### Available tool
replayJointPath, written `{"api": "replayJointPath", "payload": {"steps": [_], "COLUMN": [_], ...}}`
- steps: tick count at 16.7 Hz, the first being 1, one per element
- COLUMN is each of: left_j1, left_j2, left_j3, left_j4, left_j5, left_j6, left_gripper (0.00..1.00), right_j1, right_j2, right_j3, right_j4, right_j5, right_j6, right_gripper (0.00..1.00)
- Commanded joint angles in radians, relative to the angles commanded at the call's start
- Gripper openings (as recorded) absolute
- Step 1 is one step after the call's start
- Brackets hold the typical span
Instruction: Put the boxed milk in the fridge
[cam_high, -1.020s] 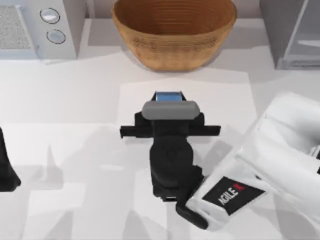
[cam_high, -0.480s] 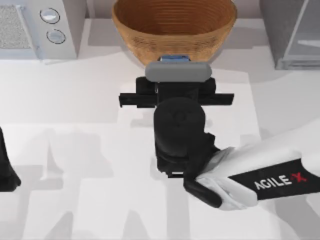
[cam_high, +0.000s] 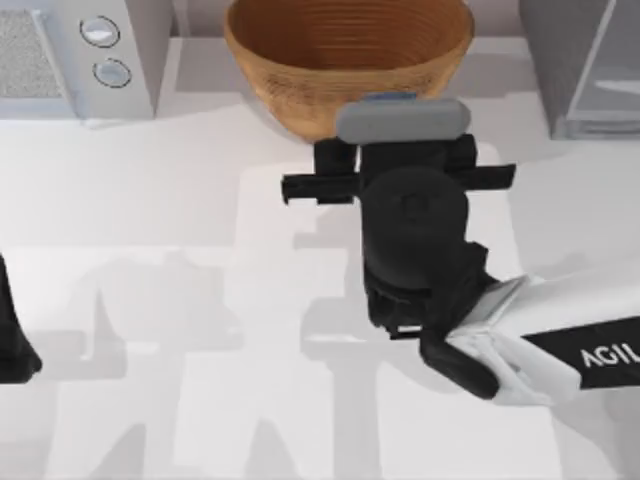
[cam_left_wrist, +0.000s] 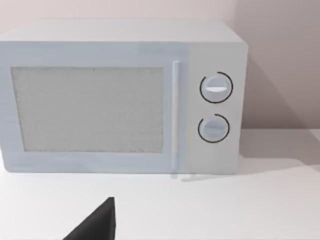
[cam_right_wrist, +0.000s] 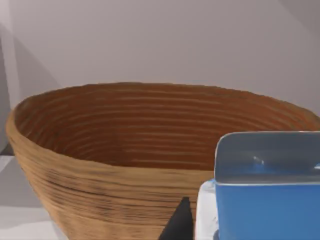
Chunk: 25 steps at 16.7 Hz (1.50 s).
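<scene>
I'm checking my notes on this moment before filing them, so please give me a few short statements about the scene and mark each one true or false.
1. The right tool is near the front rim of the wicker basket. True.
2. The boxed milk lies inside the basket. False: it is in front of the basket, close to the right wrist camera, at the right tool.
3. The fridge stands at the table's far left. False: it is at the far right; the microwave is at the far left.
4. The microwave has two round knobs. True.
5. The left arm reaches over the basket. False: it sits parked at the table's left edge.
</scene>
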Motion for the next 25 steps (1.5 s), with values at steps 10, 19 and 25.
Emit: {"api": "replayJointPath", "payload": {"steps": [10,19,25], "left_j1": [0.000,0.000,0.000], "left_j2": [0.000,0.000,0.000], "left_j3": [0.000,0.000,0.000], "left_j4": [0.000,0.000,0.000], "left_j5": [0.000,0.000,0.000], "left_j6": [0.000,0.000,0.000], "left_gripper": [1.00,1.00,1.00], "right_j1": [-0.404,-0.804,-0.867], "right_j2": [-0.980,-1.797,-1.893], "right_j3": [-0.402,-0.810,-0.888], "right_j4": [-0.425,-0.856,-0.937], "right_j5": [-0.428,-0.819,-0.883], "right_j6": [-0.015,-0.013,-0.017], "right_gripper": [0.00,0.00,0.00]}}
